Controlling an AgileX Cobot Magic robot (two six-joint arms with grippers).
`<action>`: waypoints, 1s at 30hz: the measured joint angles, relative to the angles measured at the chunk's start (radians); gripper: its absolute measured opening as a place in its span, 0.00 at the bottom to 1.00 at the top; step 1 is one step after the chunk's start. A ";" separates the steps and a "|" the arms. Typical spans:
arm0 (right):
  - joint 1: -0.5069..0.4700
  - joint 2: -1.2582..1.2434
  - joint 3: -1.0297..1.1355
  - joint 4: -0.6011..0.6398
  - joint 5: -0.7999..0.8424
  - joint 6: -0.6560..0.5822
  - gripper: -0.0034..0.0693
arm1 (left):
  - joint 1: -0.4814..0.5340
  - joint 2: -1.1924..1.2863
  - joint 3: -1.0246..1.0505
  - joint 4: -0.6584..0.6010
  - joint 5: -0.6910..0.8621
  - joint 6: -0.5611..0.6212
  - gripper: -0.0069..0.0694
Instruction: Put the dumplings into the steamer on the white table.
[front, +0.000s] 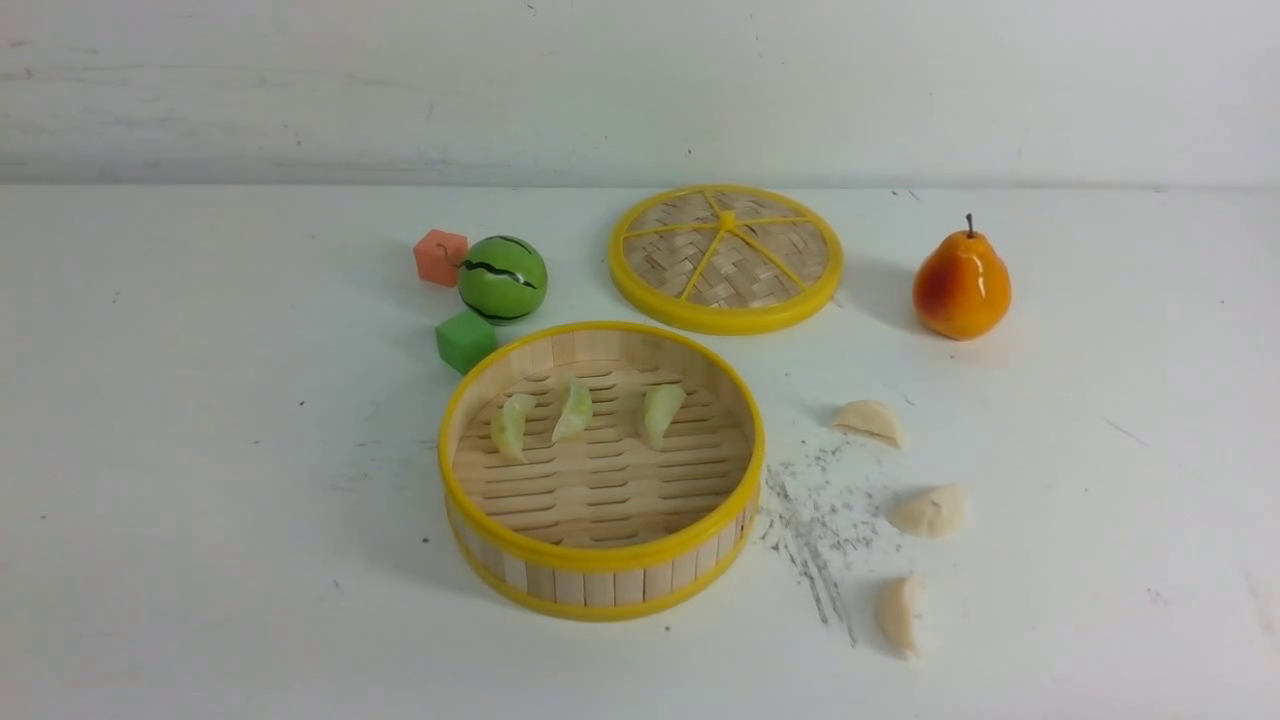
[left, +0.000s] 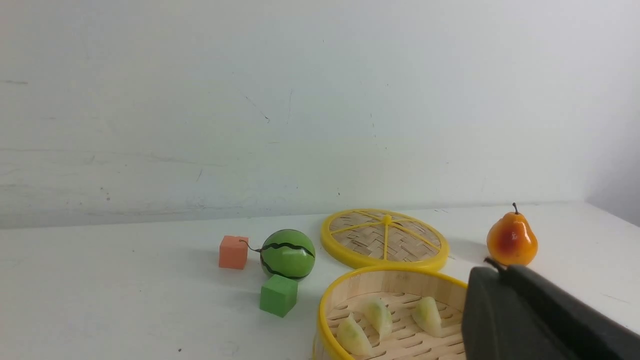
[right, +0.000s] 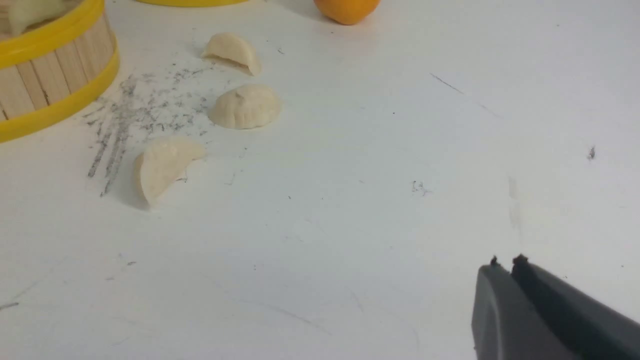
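Neither arm shows in the front view; each gripper appears only as a dark wedge cut off by the lower right corner of its own wrist view. The left gripper (left: 497, 267) has its fingers pressed together with nothing between them, and its body hides the right part of the steamer's floor in that view. The right gripper (right: 506, 260) shows two dark tips side by side with only a thin seam between; they look nearly together, but whether they are fully closed cannot be told, and they hold nothing. The steamer (front: 601, 556) stands at the centre of the front view on the white table (front: 200, 500), and three pale green dumplings (front: 574, 409) lie in a row on the far part of its slatted floor. Three cream dumplings (front: 929, 511) lie on the table to the right of the steamer, strung from mid-right toward lower right, beside a patch of grey scratch marks (front: 815, 525). In the right wrist view only a slice of the steamer's wall shows at the upper left, and the pear (front: 961, 285) is cropped to an orange sliver at the top edge. Behind the steamer lie the woven lid (front: 726, 258), a toy watermelon (front: 502, 279), an orange cube (front: 440, 257) and a green cube (front: 465, 341), which sits just beside the steamer's rim.
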 joint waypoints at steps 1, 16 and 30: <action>0.000 0.000 0.000 -0.001 0.000 0.000 0.10 | 0.000 0.000 0.000 0.000 0.000 0.000 0.08; 0.000 0.000 0.000 -0.005 0.000 0.003 0.12 | 0.000 0.000 0.000 0.000 0.000 0.000 0.09; 0.000 0.000 0.000 -0.005 0.001 0.003 0.14 | 0.181 -0.111 0.210 0.013 -0.046 -0.002 0.09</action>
